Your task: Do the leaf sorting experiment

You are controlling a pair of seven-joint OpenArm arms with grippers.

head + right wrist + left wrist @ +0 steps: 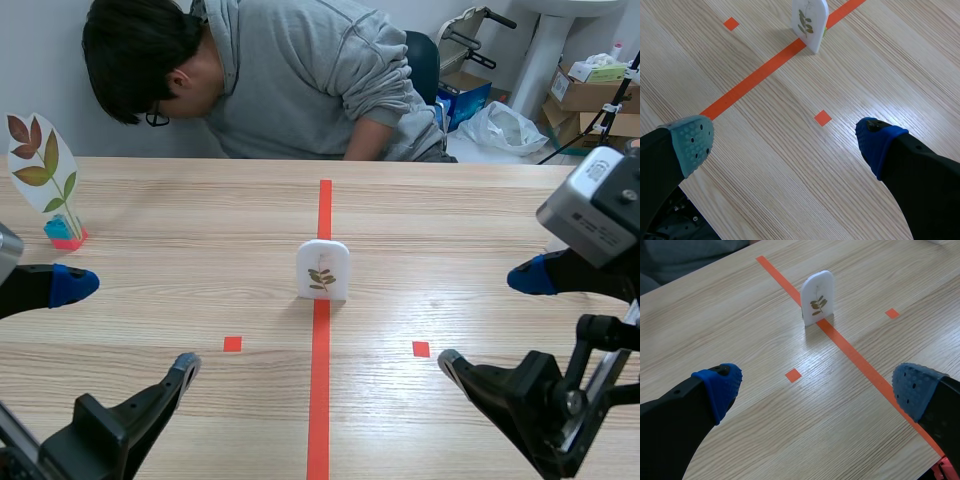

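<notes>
A small white card with a pressed leaf sprig (322, 270) stands upright on the orange centre line, mid-table. A taller card with several leaves (42, 168) stands in a blue and red base at the far left. My left gripper (125, 328) hovers high at the near left, open, holding nothing; in the left wrist view the small leaf card (817, 299) is well ahead of the left gripper (817, 390). My right gripper (490, 318) is open at the near right; in the right wrist view the small leaf card (810, 20) stands far ahead of the right gripper (784, 141).
A person in a grey hoodie (300, 80) leans over the far table edge. Boxes (585, 95) and a bag sit on the floor behind, at the right. Small orange squares (232, 344) (421, 349) mark the table on either side of the line.
</notes>
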